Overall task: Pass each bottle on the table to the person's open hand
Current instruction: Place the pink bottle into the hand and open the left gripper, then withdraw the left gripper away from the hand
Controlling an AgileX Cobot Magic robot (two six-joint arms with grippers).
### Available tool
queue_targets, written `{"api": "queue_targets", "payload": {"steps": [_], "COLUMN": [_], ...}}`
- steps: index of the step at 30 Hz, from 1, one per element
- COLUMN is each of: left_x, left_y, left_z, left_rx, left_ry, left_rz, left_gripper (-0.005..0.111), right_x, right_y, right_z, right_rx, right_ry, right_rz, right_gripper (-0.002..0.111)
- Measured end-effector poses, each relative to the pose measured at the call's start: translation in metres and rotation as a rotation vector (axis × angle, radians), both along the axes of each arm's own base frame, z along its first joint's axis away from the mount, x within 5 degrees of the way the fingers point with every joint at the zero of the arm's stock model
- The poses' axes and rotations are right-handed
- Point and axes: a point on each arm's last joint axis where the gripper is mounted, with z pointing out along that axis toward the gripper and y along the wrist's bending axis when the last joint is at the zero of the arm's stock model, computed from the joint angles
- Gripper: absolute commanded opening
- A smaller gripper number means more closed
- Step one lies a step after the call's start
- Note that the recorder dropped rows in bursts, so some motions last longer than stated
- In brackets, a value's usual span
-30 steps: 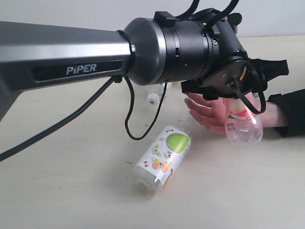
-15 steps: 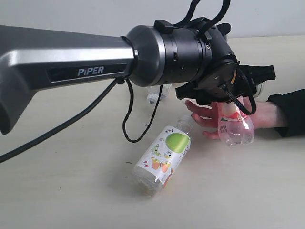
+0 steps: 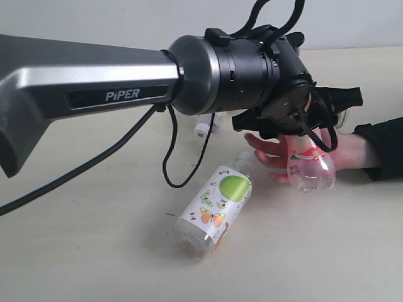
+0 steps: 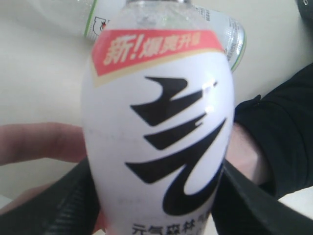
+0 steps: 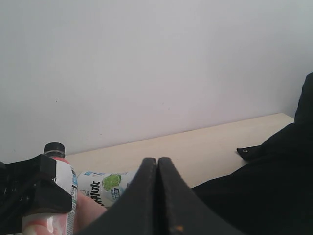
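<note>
The left jaws grip the pink-labelled bottle (image 3: 310, 168) upright over the person's open hand (image 3: 269, 151), a butterfly-labelled bottle (image 3: 216, 209) lies on the desk (image 3: 88, 251) beside that hand, and the right jaws are closed.

Beige table (image 3: 94, 251), white-and-black-labelled bottle (image 4: 156, 147)

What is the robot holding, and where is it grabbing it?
The left gripper holds the white-labelled bottle around its labelled body, over the person's hand. The right gripper is shut and empty.
</note>
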Motion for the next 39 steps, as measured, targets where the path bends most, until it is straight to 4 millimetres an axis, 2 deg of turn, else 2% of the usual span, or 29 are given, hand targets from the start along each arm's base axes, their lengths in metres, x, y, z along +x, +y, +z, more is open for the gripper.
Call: {"api": "queue_targets", "payload": {"steps": [3,12,17,19,25,27,31,33,34,35,36,37,38,39], "left_x": [0.0,0.0,0.001,0.001,0.0,-0.001,-0.008,-0.018,-0.023,-0.029,-0.036,-0.044,-0.049,-0.054], "left_y": [0.0,0.0,0.002,0.003,0.003,0.006,0.016,0.022,0.025,0.028,0.031,0.033,0.035,0.039], "left_z": [0.0,0.0,-0.001,-0.001,0.001,0.013,0.065,0.102,0.115,0.131,0.144,0.155,0.161,0.169], "left_rx": [0.0,0.019,0.057,0.066,0.069,0.06,0.029,0.027,0.03,0.04,0.033,0.026,0.028,0.029], "left_ry": [0.0,-0.013,-0.025,-0.022,-0.023,-0.035,-0.115,-0.203,-0.236,-0.279,-0.294,-0.3,-0.299,-0.297], "left_rz": [0.0,-0.027,-0.052,-0.051,-0.051,-0.05,-0.085,-0.156,-0.188,-0.238,-0.278,-0.33,-0.361,-0.378], "left_gripper": [0.021,0.073,0.097,0.101,0.101,0.101,0.101,0.096,0.082,0.058,0.021,0.002,0.006,0.005], "right_x": [0.0,0.0,0.0,0.0,0.0,0.0,0.0,0.0,0.0,0.0,0.0,0.0,0.0,0.0], "right_y": [0.0,0.0,0.0,0.0,0.0,0.0,0.0,0.0,0.0,0.0,0.0,0.0,0.0,0.0], "right_z": [0.0,0.0,0.0,0.0,0.0,0.0,0.0,0.0,0.0,0.0,0.0,0.0,0.0,0.0], "right_rx": [0.0,0.0,0.0,0.0,0.0,0.0,0.0,0.0,0.0,0.0,0.0,0.0,0.0,0.0], "right_ry": [0.0,0.0,0.0,0.0,0.0,0.0,0.0,0.0,0.0,0.0,0.0,0.0,0.0,0.0], "right_rz": [0.0,0.0,0.0,0.0,0.0,0.0,0.0,0.0,0.0,0.0,0.0,0.0,0.0,0.0], "right_gripper": [0.0,0.0,0.0,0.0,0.0,0.0,0.0,0.0,0.0,0.0,0.0,0.0,0.0,0.0]}}
